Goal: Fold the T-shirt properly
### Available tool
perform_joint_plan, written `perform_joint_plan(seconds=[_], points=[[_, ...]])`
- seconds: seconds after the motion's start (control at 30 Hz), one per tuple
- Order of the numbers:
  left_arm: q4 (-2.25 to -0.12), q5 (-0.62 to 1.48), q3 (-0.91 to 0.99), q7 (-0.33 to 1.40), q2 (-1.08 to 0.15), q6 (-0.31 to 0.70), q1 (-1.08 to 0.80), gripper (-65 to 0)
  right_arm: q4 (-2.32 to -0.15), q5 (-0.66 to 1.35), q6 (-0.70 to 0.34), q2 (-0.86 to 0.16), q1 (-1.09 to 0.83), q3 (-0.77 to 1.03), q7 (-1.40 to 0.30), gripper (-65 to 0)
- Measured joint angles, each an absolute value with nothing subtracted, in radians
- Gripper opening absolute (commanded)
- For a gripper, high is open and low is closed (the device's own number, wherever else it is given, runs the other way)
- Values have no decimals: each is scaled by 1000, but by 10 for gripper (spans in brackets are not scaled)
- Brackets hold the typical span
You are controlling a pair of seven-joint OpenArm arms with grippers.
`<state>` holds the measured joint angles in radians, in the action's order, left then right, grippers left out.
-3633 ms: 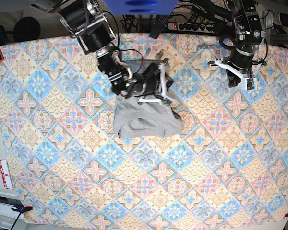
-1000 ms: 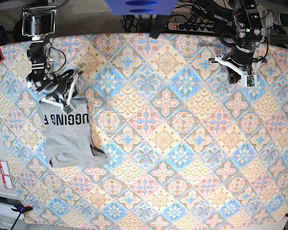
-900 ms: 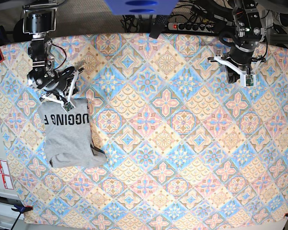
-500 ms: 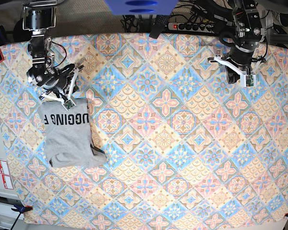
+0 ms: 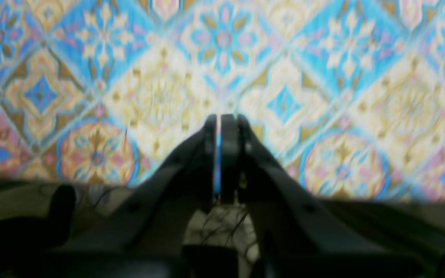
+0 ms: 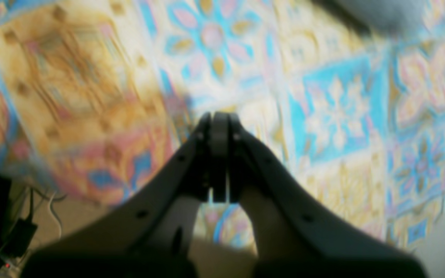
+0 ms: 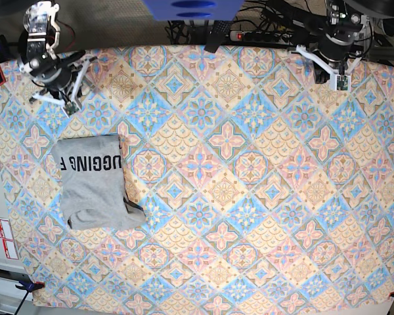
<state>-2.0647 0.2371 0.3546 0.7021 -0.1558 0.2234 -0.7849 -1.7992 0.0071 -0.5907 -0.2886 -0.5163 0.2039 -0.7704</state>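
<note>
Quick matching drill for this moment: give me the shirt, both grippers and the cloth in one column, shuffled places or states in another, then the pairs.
1. T-shirt
2. left gripper
3. right gripper
4. tablecloth

A. shut, at the base view's upper left
B. spread over the whole table
C. folded, lettering up, at the base view's left
D. shut, at the base view's upper right

Pairs: 1-C, 2-D, 3-A, 4-B

the t-shirt [image 7: 93, 182] is lying on the tablecloth [image 7: 249, 197] at its left side, both arms sitting at the far corners.
</note>
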Motion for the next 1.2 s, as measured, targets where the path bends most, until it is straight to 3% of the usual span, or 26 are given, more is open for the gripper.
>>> perform_joint_plan(seconds=[0.2,0.33,0.6,0.73,1.0,1.2], points=[[-2065,236,364,699,-165,222,-861,-650,-1852,7,-597,-213,-627,310,-778,-650],[-2065,236,364,693,-164,221,-921,-650,-1867,14,-592,-220,-731,354,-756,-650],[-2062,236,363,691,-165,221,-1037,-650,-1865,13,-589,-213,-890,350,-752,-650],[-2017,232,361,691,-163,222,-1053,-650,-1848,7,-591,-150,-945,347,-767,-650],[-1756,229,324,680,-164,226,-959,-650,-1596,6,-590,-144,-934,275,-754,-650],[-1449,216,257,475,-198,210,-872,-650,-1344,24,-589,-142,-780,260,-629,-650]])
